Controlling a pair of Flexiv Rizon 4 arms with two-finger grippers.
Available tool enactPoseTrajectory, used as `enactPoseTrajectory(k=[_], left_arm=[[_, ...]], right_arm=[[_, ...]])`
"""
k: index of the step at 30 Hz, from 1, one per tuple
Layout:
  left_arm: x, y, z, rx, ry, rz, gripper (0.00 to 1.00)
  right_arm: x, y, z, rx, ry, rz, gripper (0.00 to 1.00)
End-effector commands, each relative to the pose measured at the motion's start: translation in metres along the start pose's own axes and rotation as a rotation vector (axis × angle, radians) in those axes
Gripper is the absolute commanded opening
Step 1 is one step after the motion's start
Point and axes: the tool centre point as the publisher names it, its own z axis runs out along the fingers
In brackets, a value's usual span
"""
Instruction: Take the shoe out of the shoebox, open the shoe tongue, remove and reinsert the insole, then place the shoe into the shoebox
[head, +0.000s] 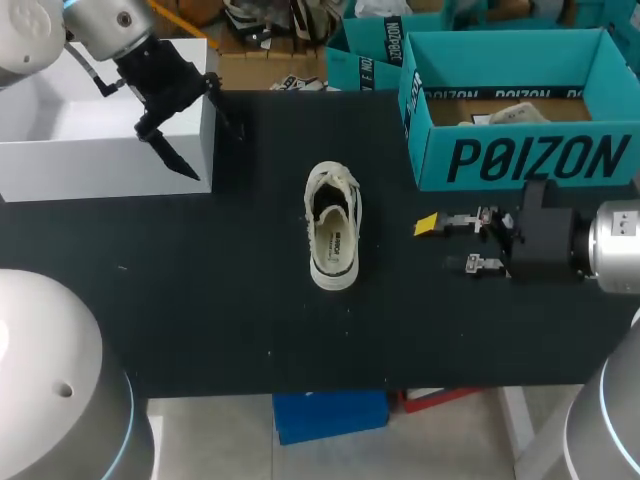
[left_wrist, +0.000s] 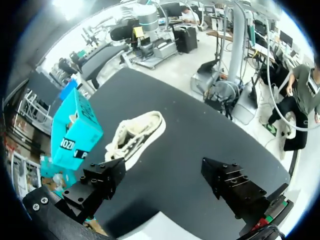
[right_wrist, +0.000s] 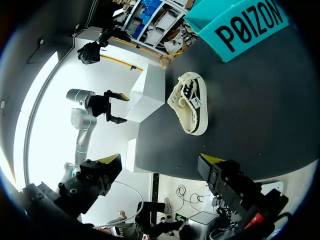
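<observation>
On the black table (head: 200, 300) the teal cardboard shoebox (head: 520, 160) stands far right; the cream canvas shoe (head: 333, 225) lies sole-down in the middle, probably for tongue work. Left gripper (head: 200, 140), far left, and right gripper (head: 450, 245), near the shoe, gape empty.

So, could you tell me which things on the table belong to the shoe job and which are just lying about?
Part of the job:
- shoe, lying alone mid-table
- teal shoebox, open
- left end effector, open, at the white box
- right end effector, open, in front of the shoebox

Just lying about:
- white box
</observation>
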Motion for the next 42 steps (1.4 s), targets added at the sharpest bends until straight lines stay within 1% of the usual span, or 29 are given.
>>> enactPoseTrajectory(k=[1, 12, 13, 16, 19, 25, 30, 36, 42], left_arm=[[0.009, -0.006, 0.001, -0.033, -0.248, -0.693, 1.00], [0.009, -0.006, 0.001, -0.033, -0.248, -0.693, 1.00], [0.007, -0.003, 0.002, -0.023, -0.282, -0.754, 1.00], [0.008, -0.002, 0.004, 0.038, -0.367, -0.811, 1.00], [0.010, 0.001, 0.004, 0.099, -0.393, -0.870, 1.00], [0.025, 0.002, 0.001, 0.200, -0.401, -0.892, 1.00], [0.042, 0.003, -0.001, 0.274, -0.351, -0.853, 1.00], [0.060, 0.009, -0.001, 0.294, -0.294, -0.770, 1.00], [0.061, 0.019, -0.005, 0.265, -0.313, -0.783, 1.00]], right_arm=[[0.000, 0.000, 0.000, 0.000, -0.001, 0.000, 1.00], [0.000, 0.000, 0.000, 0.000, -0.001, 0.000, 1.00], [0.000, 0.000, 0.000, 0.000, -0.001, 0.000, 1.00], [0.000, 0.000, 0.000, 0.000, -0.001, 0.000, 1.00], [0.000, 0.000, 0.000, 0.000, -0.001, 0.000, 1.00], [0.000, 0.000, 0.000, 0.000, -0.001, 0.000, 1.00], [0.000, 0.000, 0.000, 0.000, -0.001, 0.000, 1.00], [0.000, 0.000, 0.000, 0.000, -0.001, 0.000, 1.00], [0.000, 0.000, 0.000, 0.000, -0.001, 0.000, 1.00]])
